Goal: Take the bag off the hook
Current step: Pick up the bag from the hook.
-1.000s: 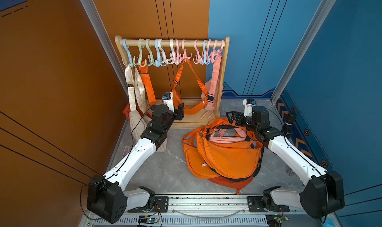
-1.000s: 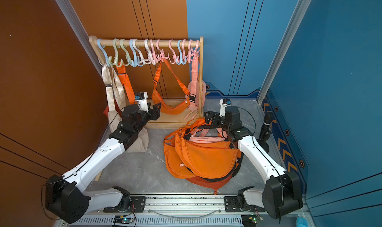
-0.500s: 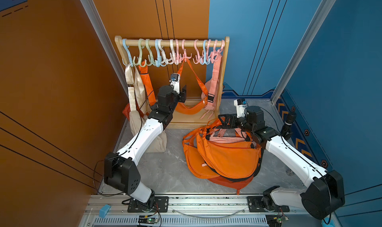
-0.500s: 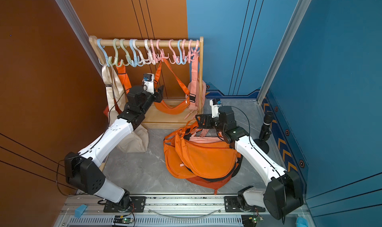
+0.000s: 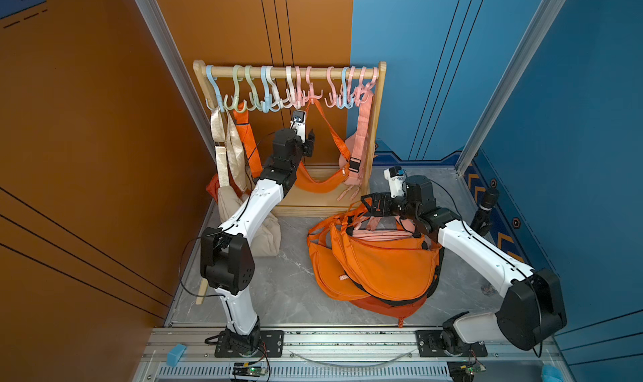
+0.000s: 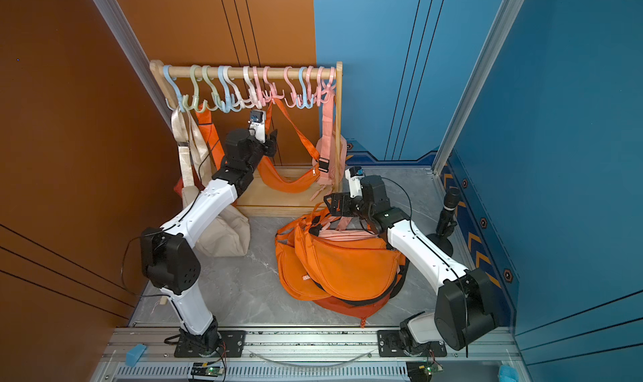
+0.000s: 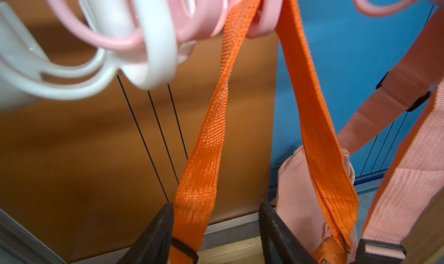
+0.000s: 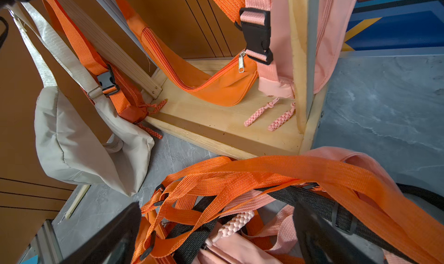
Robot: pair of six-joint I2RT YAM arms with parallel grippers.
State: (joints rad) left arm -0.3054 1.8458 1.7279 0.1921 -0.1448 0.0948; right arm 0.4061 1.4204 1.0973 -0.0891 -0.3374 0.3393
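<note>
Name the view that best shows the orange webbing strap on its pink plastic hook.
Left wrist view: the orange webbing strap fills the frame, draped over the pink plastic hook. Both top views show the strap small; the right wrist view shows only its lower part.

Lab cell: panel walls (image 5: 435, 67), mounting rail (image 5: 348, 338)

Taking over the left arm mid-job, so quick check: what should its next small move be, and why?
Probably close the left gripper on the orange strap. One leg of it runs between the jaws, which stand apart, so nothing is pinched yet. The strap loops over the pink hook above; lifting it off needs a grip first.
</note>
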